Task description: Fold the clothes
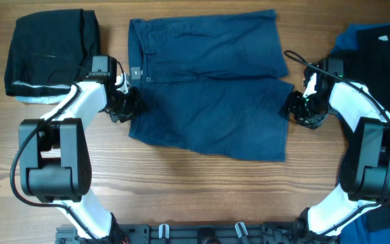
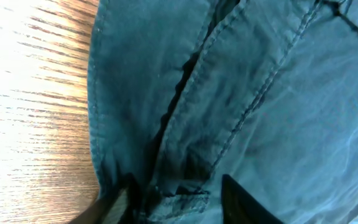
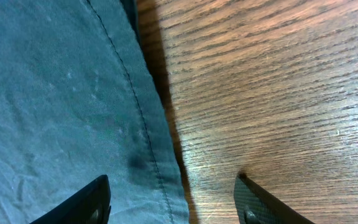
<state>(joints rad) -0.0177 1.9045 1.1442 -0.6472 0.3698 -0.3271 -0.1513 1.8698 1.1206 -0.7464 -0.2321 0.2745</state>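
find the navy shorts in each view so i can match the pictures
Overhead: navy shorts spread flat at centre.
Left wrist: shorts fill the right two-thirds, seams showing.
Right wrist: shorts cover the left side, hem running down.
Shared landmark: wooden table bordering the shorts' edge.

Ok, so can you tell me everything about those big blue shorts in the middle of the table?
The dark navy-blue, cotton-looking shorts lie flat and not yet folded on the wooden table. The waistband and fly point toward the left arm, the two wide legs toward the right. The cloth is wrinkled, with stitched seams. The left end effector straddles the waistband edge and the right end effector straddles a leg hem, both with fingers apart.
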